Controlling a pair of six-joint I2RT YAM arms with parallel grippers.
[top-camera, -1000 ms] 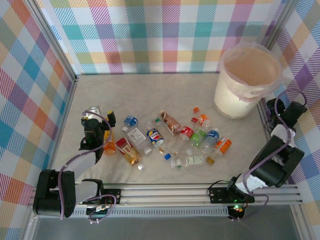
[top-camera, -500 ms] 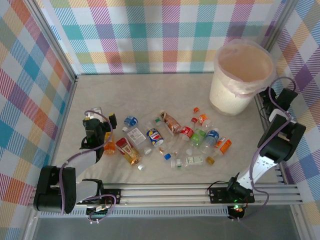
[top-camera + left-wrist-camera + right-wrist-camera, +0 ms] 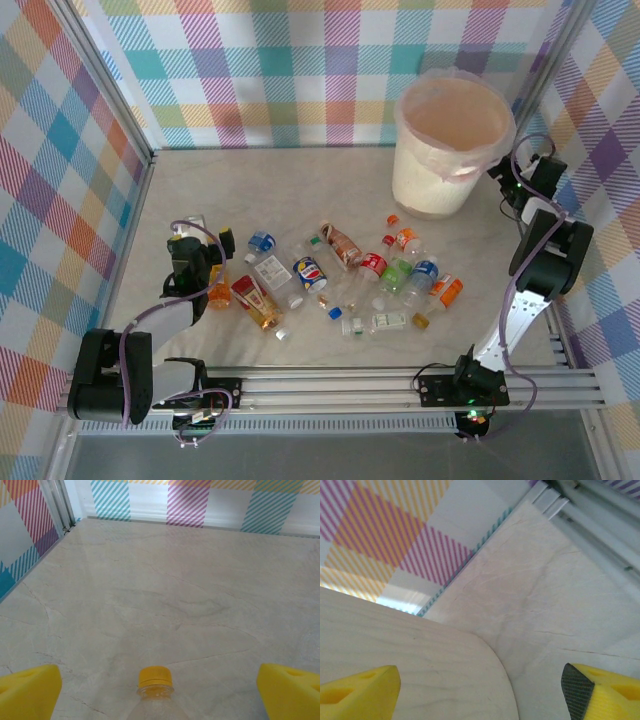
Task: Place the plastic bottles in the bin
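Yellow-capped bottle (image 3: 156, 696) is mostly cut off (only cap and neck show) inside the open left gripper (image 3: 159, 674); right gripper (image 3: 480, 674), open too, sits just beside the bin (image 3: 395, 650) wall.

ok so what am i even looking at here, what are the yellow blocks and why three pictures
Two robot arms are bolted at the near edge of a table. The wide picture is from a fixed camera above and behind them; the other two come from wrist cameras, and the yellow blocks are each arm's own fingers. Small plastic bottles lie scattered mid-table, meant for the cream bin. The left tool is open around a yellow-capped bottle, not gripping it. The right tool is open beside the bin's wall, holding nothing.
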